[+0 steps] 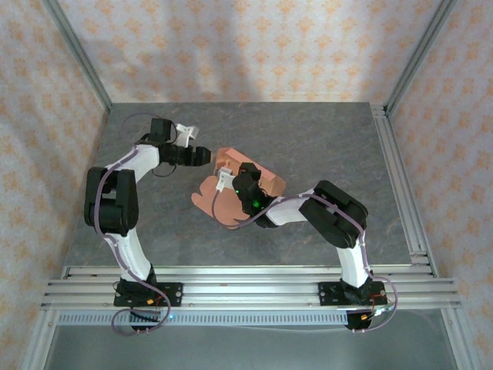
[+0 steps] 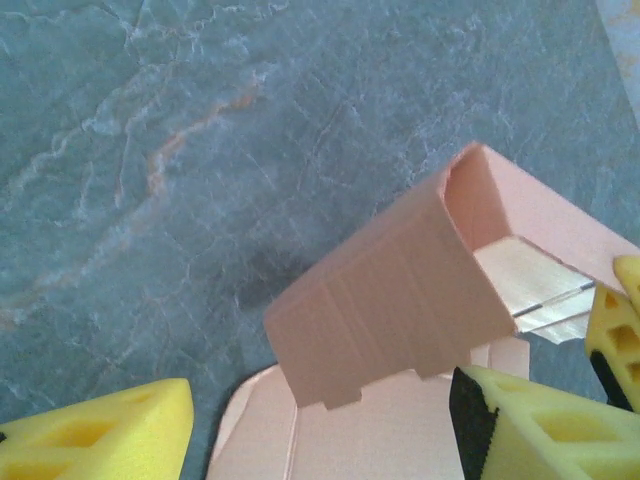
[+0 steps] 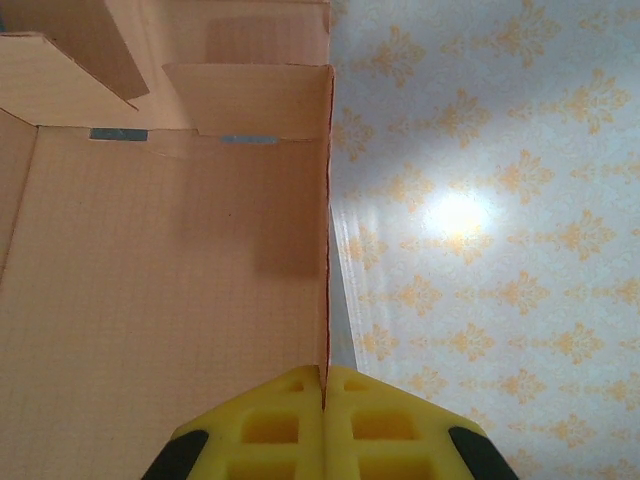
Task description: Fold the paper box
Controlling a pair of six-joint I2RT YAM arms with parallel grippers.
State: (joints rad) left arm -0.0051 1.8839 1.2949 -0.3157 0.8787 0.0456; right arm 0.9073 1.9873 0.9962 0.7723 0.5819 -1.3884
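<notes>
Now the salmon-orange box [image 1: 219, 202] is seen half folded near the table's [image 1: 323, 139] middle, flaps raised, one panel curled. Its edge is clamped by the right gripper [image 3: 323, 372]; the left gripper [image 2: 320, 420] is spread wide at a flap.

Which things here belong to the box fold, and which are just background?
In the job:
- paper box
- right tool, shut on a box panel's edge
- left tool, open beside the box

Just surroundings:
- grey table
- patterned walls
- aluminium rails
</notes>
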